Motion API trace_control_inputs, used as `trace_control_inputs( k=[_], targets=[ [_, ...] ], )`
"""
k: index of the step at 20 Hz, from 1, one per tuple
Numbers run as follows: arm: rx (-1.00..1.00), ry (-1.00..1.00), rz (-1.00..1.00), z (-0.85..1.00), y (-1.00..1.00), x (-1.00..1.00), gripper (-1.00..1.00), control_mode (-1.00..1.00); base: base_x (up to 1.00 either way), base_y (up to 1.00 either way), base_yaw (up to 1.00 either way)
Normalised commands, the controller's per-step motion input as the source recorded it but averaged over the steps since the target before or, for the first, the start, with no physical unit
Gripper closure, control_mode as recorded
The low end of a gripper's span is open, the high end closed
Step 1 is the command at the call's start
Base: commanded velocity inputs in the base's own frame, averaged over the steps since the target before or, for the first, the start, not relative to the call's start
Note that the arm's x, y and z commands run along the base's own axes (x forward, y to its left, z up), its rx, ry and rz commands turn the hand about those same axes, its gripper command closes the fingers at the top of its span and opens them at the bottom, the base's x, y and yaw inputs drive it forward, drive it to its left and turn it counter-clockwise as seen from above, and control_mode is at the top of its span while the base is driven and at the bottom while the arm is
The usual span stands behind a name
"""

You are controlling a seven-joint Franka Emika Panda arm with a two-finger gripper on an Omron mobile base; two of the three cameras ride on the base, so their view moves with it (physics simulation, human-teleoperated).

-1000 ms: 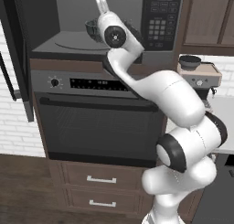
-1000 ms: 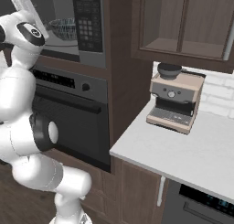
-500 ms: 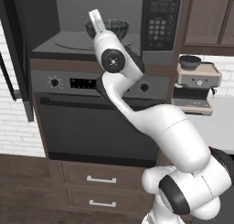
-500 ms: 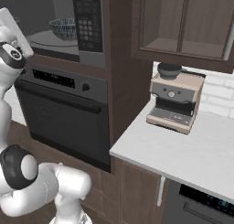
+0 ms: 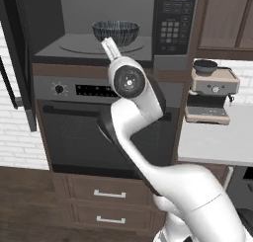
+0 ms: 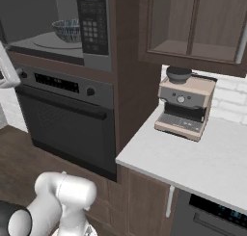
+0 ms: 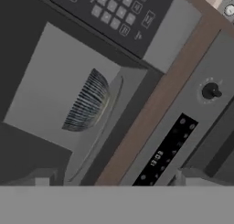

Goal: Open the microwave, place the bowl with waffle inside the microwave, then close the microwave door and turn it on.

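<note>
Since the earlier frames the arm has drawn back from the microwave (image 5: 113,28). Below it sits the wall oven (image 5: 94,127); right of it, the espresso machine (image 6: 185,105). Left base view alone shows the swung-open microwave door (image 5: 17,58). Bowl (image 5: 115,31) rests on the turntable. Gripper (image 5: 109,47) fingers spread wide, empty.

**Arm raised, hand open and empty**

The white arm rises from the lower right of the left base view, elbow bent, forearm reaching up. The hand (image 5: 109,45) points upward, its fingers spread wide with nothing between them.
</note>
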Motion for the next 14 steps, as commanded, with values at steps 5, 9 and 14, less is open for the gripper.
trace_control_inputs(
  k=[5,9,14],
  targets=[
    [-0.17,0.00,-0.08,-0.91,-0.30,-0.47,-1.00,-1.00,0.00,0.00,0.00],
    [-0.12,0.00,-0.08,-0.74,-0.52,-0.30,-1.00,-1.00,0.00,0.00,0.00],
    [-0.11,-0.01,-0.08,-0.52,-0.16,-0.07,-1.00,-1.00,0.00,0.00,0.00]
  ],
)
